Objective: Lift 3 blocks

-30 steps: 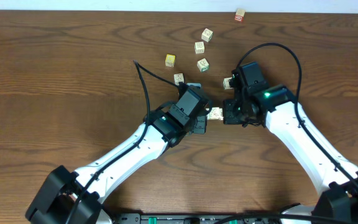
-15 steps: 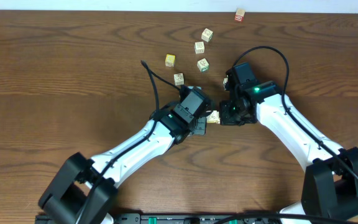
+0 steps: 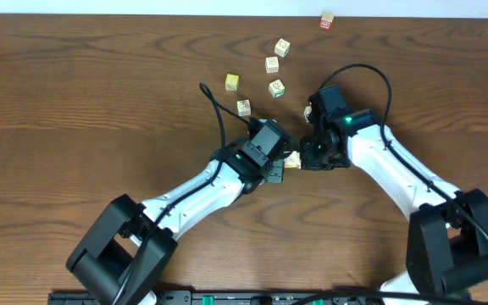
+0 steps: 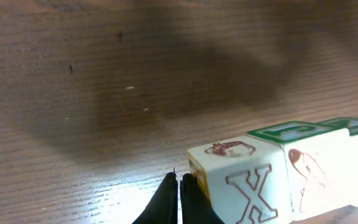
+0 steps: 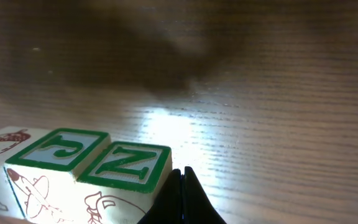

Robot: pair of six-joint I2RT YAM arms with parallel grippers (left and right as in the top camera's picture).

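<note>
Pressing row of three blocks (image 3: 293,158) end to end between left tool (image 4: 179,190) and right tool (image 5: 181,186), each closed tight on nothing, near middle of table (image 3: 74,102); likely to buckle and drop if push eases or arms drift out of line.

I see the blocks (image 3: 292,158) in a row between the left gripper (image 3: 280,163) at nine o'clock and the right gripper (image 3: 305,158) at three; loose cubes (image 3: 276,87) lie toward twelve.
</note>
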